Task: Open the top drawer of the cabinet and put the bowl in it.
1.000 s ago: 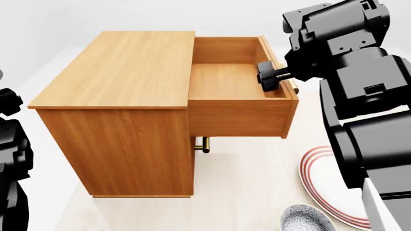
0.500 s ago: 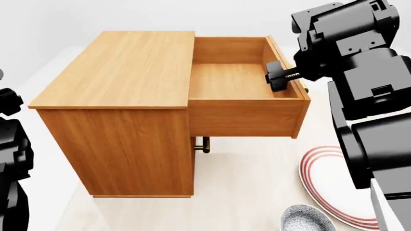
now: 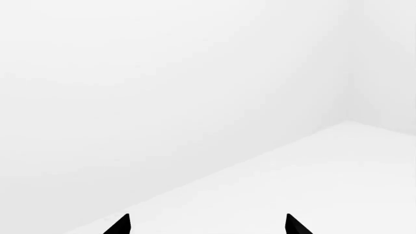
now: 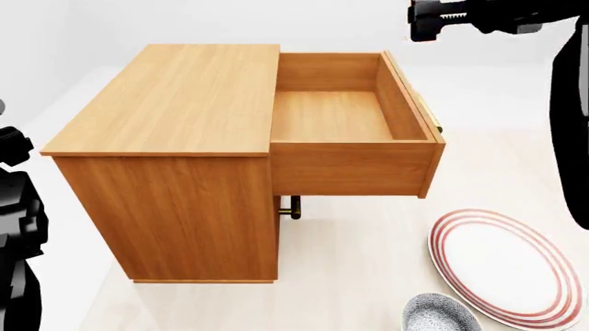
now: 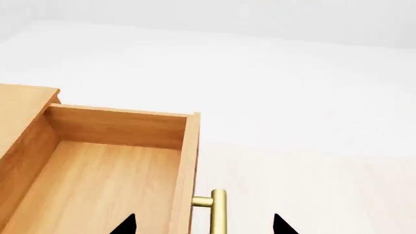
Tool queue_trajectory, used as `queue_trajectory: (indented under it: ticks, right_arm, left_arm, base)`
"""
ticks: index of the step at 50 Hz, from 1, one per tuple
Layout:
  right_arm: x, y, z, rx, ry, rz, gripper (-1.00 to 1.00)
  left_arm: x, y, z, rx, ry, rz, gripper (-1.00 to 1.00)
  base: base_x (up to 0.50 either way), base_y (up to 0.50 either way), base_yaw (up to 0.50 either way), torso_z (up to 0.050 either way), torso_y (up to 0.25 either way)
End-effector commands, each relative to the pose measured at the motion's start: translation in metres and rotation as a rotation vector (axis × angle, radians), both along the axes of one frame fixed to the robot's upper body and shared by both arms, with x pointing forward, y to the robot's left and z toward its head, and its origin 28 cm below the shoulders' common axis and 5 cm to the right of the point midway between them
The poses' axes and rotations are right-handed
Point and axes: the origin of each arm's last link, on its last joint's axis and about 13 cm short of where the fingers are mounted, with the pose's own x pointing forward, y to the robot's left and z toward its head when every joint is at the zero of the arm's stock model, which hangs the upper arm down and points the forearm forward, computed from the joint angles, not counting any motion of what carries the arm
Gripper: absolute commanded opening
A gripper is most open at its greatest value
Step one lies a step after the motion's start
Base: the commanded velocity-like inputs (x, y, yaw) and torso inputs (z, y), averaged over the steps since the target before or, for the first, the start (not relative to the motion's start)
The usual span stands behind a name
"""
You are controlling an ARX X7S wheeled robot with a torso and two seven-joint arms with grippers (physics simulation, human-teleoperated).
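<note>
The orange-brown cabinet (image 4: 175,138) stands in the middle of the head view. Its top drawer (image 4: 336,114) is pulled far out to the right and its wooden box is empty. The drawer's brass handle (image 5: 219,209) shows in the right wrist view, on the drawer front (image 5: 185,175). My right gripper (image 4: 431,17) hangs high above the drawer's far right corner, open and holding nothing; its fingertips (image 5: 124,226) stand wide apart. The grey-blue speckled bowl (image 4: 440,316) sits on the floor at the lower edge. My left gripper (image 3: 206,228) is open and faces a bare white wall.
A wide white plate with red rings (image 4: 501,272) lies on the pale floor just right of the bowl. A lower drawer's brass handle (image 4: 294,207) pokes out under the open drawer. My left arm (image 4: 14,227) hangs at the left edge.
The right gripper pulled the drawer a little further out, then let go of the handle and rose up and away. The left arm has not moved.
</note>
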Motion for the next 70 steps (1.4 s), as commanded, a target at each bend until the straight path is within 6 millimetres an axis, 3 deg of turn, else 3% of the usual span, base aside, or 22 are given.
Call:
queue_trajectory:
  ticks: [1,6,8,11,13,15,18,24,28,34,52,70]
  right_arm:
    - [-0.035,-0.02,0.065,0.129,-0.185,0.056,1.0]
    - [-0.048,-0.033,0.082,0.131,-0.269,0.055,1.0]
    - [-0.054,-0.039,0.063,0.137,-0.198,0.043,1.0]
    - [-0.082,-0.041,0.064,0.088,-0.332,0.059,1.0]
    - [-0.089,-0.05,0.059,0.076,-0.333,0.047,1.0]
    - [-0.105,-0.074,0.049,0.007,-0.339,-0.114,1.0]
    - [-0.121,-0.077,0.035,-0.062,-0.324,-0.242,1.0]
    - [-0.159,-0.068,0.02,0.067,-0.212,0.014,1.0]
    - [-0.17,-0.073,0.011,0.091,-0.146,0.003,1.0]
    - [-0.171,-0.076,-0.016,0.093,-0.053,-0.004,1.0]
    - [-0.148,-0.088,-0.101,0.099,0.209,-0.049,1.0]
    - [-0.154,-0.09,-0.17,0.124,0.392,-0.006,1.0]
  left_arm:
    - [0.0,0.0,0.0,0.001,0.0,-0.002,1.0]
    - [0.0,0.0,0.0,0.006,0.001,-0.001,1.0]
    - [0.0,0.0,0.0,0.009,0.002,-0.001,1.0]
    - [0.0,0.0,0.0,0.012,0.003,-0.001,1.0]
    - [0.0,0.0,0.0,0.014,0.005,-0.002,1.0]
    - [0.0,0.0,0.0,0.017,0.006,-0.002,1.0]
    - [0.0,0.0,0.0,0.019,0.006,-0.001,1.0]
    - [0.0,0.0,0.0,0.022,0.004,0.0,1.0]
    - [0.0,0.0,-0.001,0.022,0.002,0.002,1.0]
    - [0.0,0.0,0.0,0.024,0.003,0.001,1.0]
    - [0.0,0.0,0.0,0.018,-0.001,0.001,1.0]
    - [0.0,0.0,-0.001,0.02,-0.001,0.005,1.0]
  base:
    - [0.0,0.0,0.0,0.0,0.0]
    - [0.0,0.0,0.0,0.0,0.0]
    - [0.0,0.0,0.0,0.0,0.0]
    - [0.0,0.0,0.0,0.0,0.0]
    - [0.0,0.0,0.0,0.0,0.0]
    - [0.0,0.0,0.0,0.0,0.0]
    - [0.0,0.0,0.0,0.0,0.0]
    - [0.0,0.0,0.0,0.0,0.0]
    - [0.0,0.0,0.0,0.0,0.0]
    - [0.0,0.0,0.0,0.0,0.0]
    - [0.0,0.0,0.0,0.0,0.0]
    - [0.0,0.0,0.0,0.0,0.0]
